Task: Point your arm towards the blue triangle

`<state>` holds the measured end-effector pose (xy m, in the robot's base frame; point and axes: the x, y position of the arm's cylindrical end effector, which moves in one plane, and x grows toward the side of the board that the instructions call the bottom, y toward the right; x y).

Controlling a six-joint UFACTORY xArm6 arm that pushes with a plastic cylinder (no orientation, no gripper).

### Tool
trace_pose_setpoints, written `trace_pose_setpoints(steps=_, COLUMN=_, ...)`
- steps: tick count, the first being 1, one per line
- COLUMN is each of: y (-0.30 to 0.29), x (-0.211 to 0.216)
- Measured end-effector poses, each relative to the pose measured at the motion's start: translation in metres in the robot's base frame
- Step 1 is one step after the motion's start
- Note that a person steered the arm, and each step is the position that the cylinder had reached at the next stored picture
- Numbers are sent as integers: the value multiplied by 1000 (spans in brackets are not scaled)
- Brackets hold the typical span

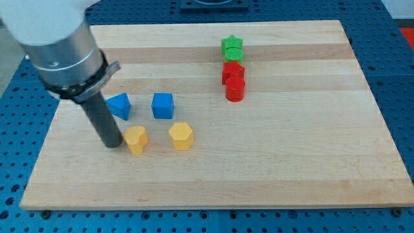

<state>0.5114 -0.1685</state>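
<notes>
1. At the view's left of the bench (pixel 272 175): my tip (pixel 113 144), rod end down on the wood; there is no claw, so nothing is clenched or released.
2. Blue triangle (pixel 119 105): just above and to the right of my tip, close beside the rod.
3. Neighbours: blue cube (pixel 163 105), two yellow blocks (pixel 136 139) (pixel 182 136); green and red blocks in a row at the view's upper middle.
4. Step judged: final approach. Next move: a short slide up-right, stopping short of the nearer yellow block.

You look down at an angle from the near edge of the wooden board (pixel 259 168); the whole board shows.
</notes>
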Motion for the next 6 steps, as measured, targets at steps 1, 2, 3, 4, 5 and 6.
trace_pose_setpoints(steps=1, y=28, x=-1)
trace_pose_setpoints(steps=2, y=56, x=-1)
trace_pose_setpoints(steps=3, y=59, x=-1)
trace_pose_setpoints(steps=4, y=27, x=1)
trace_pose_setpoints(steps=5, y=-17, x=2)
trace_pose_setpoints(steps=6, y=-46, x=-5)
